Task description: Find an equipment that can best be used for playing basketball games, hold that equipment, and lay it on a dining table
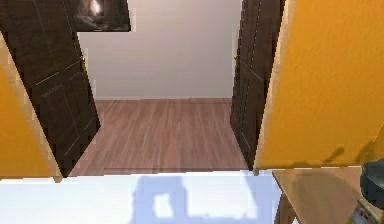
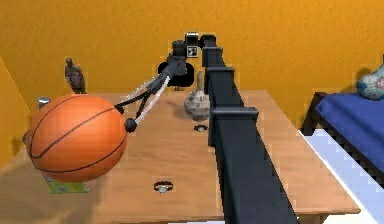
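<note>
The arm (image 2: 236, 130) stretches across the wooden table (image 2: 170, 150) so that the gripper (image 2: 126, 114) meets the basketball (image 2: 75, 138) at the arm side view's left. Whether the fingers grasp it cannot be told.

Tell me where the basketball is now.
The basketball shows at the arm side view's left, over the left end of the wooden table, at the far end of the gripper; a small dark statue stands on the table behind it.
</note>
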{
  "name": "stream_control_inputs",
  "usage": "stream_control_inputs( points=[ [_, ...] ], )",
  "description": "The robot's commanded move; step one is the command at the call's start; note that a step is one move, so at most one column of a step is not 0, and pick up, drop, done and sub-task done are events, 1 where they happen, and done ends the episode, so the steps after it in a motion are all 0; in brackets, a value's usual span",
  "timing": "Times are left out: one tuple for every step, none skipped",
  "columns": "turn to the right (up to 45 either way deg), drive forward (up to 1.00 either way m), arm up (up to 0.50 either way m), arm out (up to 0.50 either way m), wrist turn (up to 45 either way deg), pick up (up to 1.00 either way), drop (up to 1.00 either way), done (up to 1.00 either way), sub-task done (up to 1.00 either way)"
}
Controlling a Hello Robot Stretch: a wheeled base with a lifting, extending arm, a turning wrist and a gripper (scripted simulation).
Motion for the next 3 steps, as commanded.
stream_control_inputs(
  points=[
    [0.0,0.0,0.0,0.0,45.0,0.0,0.0,0.0,0.0],
    [0.0,0.0,0.0,0.0,45.0,0.0,0.0,0.0,0.0],
    [0.0,0.0,0.0,0.0,30.0,0.0,0.0,0.0,0.0]
  ],
)
